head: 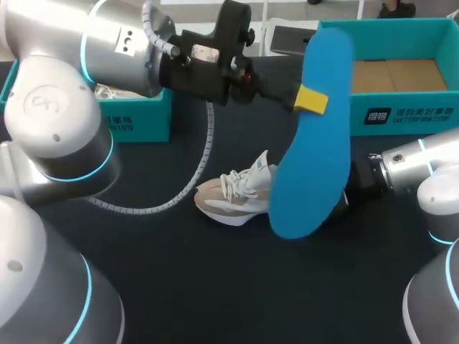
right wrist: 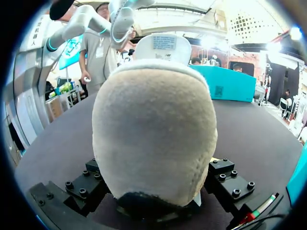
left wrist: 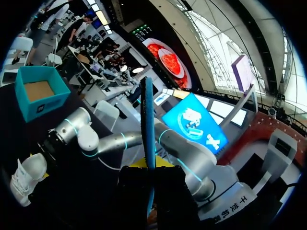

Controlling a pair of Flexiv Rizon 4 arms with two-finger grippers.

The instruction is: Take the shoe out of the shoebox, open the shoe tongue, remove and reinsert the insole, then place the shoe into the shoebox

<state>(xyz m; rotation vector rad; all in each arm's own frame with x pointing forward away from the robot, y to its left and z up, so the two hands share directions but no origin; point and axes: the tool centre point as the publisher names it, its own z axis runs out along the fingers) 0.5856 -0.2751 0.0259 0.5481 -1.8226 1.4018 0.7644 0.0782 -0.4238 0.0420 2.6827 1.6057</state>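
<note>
Head view, left jaws clamped on blue insole [head: 315, 165] held aloft, right jaws gripping heel of shoe [head: 233, 197]

**Layout relative to the sneaker.** The beige-and-white fabric sneaker [head: 233, 197] is lying on the dark cloth-covered table [head: 215, 287], toe pointing left. The right gripper [right wrist: 156, 196] is clasping the sneaker's heel from the right. The blue foam insole [head: 315, 143] is hanging upright over that heel, pinched by the left gripper [head: 310, 99]. The open teal cardboard shoebox [head: 401, 115] is standing behind and right of the sneaker, and a second teal cardboard box [head: 136, 118] behind and left.
</note>
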